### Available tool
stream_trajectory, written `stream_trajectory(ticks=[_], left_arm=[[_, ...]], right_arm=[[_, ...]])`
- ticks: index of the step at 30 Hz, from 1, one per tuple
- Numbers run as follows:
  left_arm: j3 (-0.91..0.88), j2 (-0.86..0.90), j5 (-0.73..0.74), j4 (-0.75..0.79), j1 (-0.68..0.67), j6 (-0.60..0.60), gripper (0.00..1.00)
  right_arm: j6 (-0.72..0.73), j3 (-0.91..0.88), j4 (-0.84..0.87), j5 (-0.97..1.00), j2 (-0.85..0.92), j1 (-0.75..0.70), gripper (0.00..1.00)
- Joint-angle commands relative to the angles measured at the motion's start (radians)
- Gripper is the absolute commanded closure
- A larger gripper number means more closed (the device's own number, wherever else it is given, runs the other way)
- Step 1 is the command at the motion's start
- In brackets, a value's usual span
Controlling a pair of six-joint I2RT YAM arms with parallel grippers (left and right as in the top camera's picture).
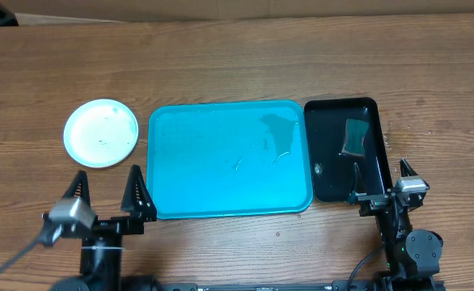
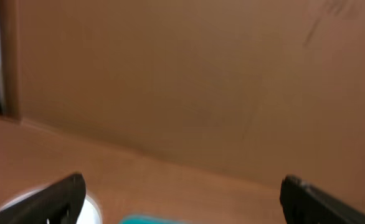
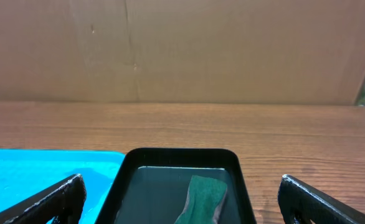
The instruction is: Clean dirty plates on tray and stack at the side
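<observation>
A round white plate with a pale rim and faint specks lies on the wooden table, left of the turquoise tray. I cannot tell whether other plates lie under it. The tray holds no plates, only wet streaks. My left gripper hovers open near the table's front edge, between the plate and the tray's left corner. In the left wrist view the left gripper is wide open, with the plate and tray at the bottom edge. My right gripper is open and empty by the front of a black tray.
A narrow black tray with water and a green sponge stands right of the turquoise tray. The right wrist view shows the black tray, the sponge and the turquoise tray. A brown cardboard wall backs the table.
</observation>
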Motion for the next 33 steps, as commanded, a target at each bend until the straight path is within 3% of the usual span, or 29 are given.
stream_trajectory(ticks=[1,6,9,21,26,33], left_arm=[[-0.151,-0.111,0.021,0.19,0.0,0.008,0.0],[-0.292,-0.103,0.061,0.477,0.002,-0.003,0.0],[-0.363,-0.105,0.061,0.536,0.003,-0.003,0.0],[-0.542,-0.106,0.043,0.529,0.003,-0.006,0.0],[-0.566,-0.106,0.001,0.433,0.003,-0.002,0.0],[-0.58,-0.106,-0.01,0.267,0.002,0.162,0.0]], right_arm=[[-0.003,-0.01,0.006,-0.006,-0.01,-0.008,0.0],[-0.004,-0.01,0.006,-0.006,-0.01,-0.008,0.0],[-0.003,-0.01,0.006,-0.006,-0.01,-0.008,0.0],[-0.003,-0.01,0.006,-0.006,-0.01,-0.008,0.0],[-0.003,-0.01,0.006,-0.006,-0.01,-0.008,0.0],[-0.003,-0.01,0.006,-0.006,-0.01,-0.008,0.0]])
